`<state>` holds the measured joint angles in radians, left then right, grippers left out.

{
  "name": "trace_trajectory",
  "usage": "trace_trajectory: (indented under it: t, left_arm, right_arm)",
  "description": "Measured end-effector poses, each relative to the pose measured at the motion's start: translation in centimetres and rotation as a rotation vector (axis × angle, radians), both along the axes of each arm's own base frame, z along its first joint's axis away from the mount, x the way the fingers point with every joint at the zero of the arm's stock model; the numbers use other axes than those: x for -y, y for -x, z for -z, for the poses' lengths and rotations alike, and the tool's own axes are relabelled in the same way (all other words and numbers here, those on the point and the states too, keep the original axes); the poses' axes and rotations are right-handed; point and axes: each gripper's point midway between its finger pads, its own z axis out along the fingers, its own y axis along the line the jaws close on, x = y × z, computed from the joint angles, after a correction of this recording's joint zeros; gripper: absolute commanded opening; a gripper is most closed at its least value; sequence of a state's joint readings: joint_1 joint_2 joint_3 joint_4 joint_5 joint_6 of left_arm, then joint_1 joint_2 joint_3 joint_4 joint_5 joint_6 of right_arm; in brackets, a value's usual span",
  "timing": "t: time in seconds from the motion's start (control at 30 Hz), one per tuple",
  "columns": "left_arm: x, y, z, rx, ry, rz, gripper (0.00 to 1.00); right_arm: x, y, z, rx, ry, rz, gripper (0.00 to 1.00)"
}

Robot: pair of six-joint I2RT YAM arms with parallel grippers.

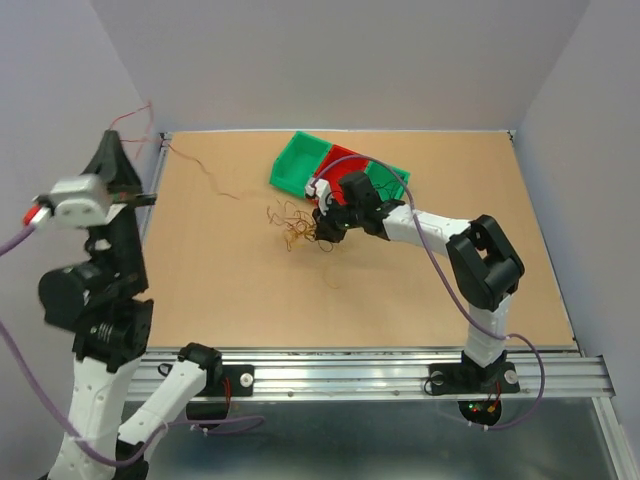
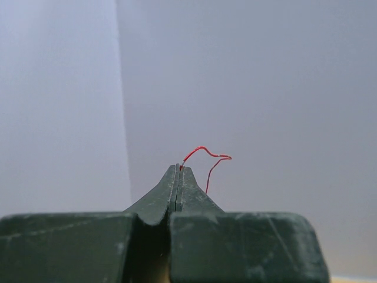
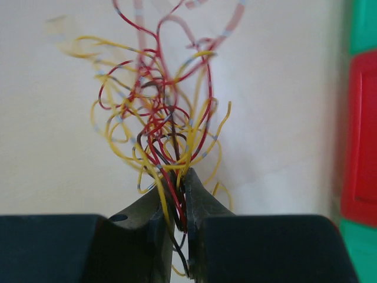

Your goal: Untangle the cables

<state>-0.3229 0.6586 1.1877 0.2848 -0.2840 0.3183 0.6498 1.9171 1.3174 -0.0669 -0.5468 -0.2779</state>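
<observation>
One red strand (image 2: 206,152) is pinched in the closed left end effector (image 2: 178,171), raised at left; the right end effector (image 3: 181,186) grips the tangled cables (image 3: 156,112) on the worktop (image 1: 400,300).

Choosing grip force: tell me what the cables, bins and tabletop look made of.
Cables: likely thin wire in glossy coloured plastic insulation; they hold springy curls. Bins: smooth moulded plastic, evenly green and red. Tabletop: matte tan board, wood-like; exact material unclear.
</observation>
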Motion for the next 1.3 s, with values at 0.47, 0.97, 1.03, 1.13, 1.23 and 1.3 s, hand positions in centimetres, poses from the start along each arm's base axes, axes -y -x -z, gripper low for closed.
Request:
trace_trajectory:
  t: [0.47,0.97,1.03,1.13,1.23,1.3]
  left_arm:
    - [-7.3,17.1,-6.9,0.442,0.164,-0.106,0.0]
    - [8.6,-14.3,6.8,-0.237,-0.197,0.185,0.0]
    - [10.5,-17.7,10.5,-0.34,-0.232,0.232,0.0]
    - [13.1,-22.3,16.5,-0.495,-0.282,0.295,0.0]
    - [14.7,-25.2,19.4,-0.568,-0.307,0.331,0.0]
    - [15.5,-27.2,20.1,-0.592,-0.314,0.345,0.0]
  right_arm:
    - [4.8,-0.5,0.4,0.001,0.194,0.217,0.14]
    - [3.6,4.4,-2.1,-0.003,0.077,-0.023,0.17]
    - [3.4,5.5,-2.5,-0.001,0.053,-0.081,0.18]
    - [3.1,7.1,-3.6,0.022,0.003,-0.175,0.22]
    - [3.0,8.3,-4.5,0.043,-0.034,-0.242,0.22]
    - [2.8,8.7,-4.8,0.052,-0.047,-0.271,0.22]
